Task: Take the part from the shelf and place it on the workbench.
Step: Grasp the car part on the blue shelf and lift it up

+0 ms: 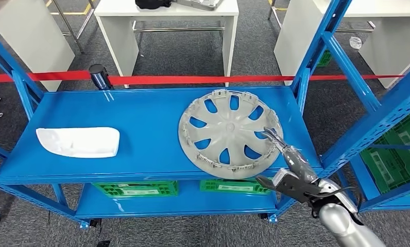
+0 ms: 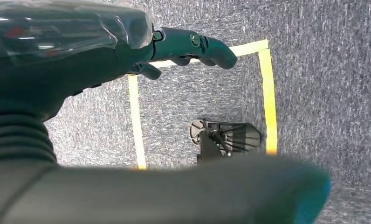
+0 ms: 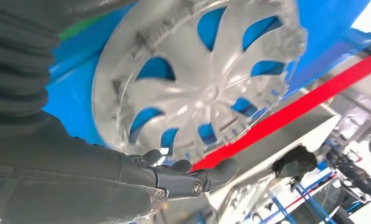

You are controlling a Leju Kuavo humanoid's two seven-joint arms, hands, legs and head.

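Grey carpet workshop floor, white benches (image 1: 167,13) at the back behind a red barrier tape (image 1: 192,79), and a blue steel shelf rack (image 1: 141,110) front and centre. The part here is a silver wheel cover (image 1: 229,133) lying flat, inner side up, on the right half of the top shelf, its near edge hanging just over the front lip. That's handy, since an overhanging rim gives fingers something to get under. A white moulded plastic piece (image 1: 78,141) sits well apart on the left side, and green crates (image 1: 136,189) are parked on the lower shelf.

The right hand (image 1: 288,164) has its fingers stretched out over the cover's right-hand rim, thumb spread below and toward the shelf front. From the right wrist view the fingers (image 3: 188,175) look flat and apart with nothing in them, so I'd call it released and lining up a rim pinch, not yet gripping. Whether the fingertips actually touch the cover, can't tell.

The left hand (image 2: 183,46) hangs over the carpet and yellow floor tape (image 2: 267,93), fingers loose, carrying nothing.

So the pickup is barely begun, I reckon.
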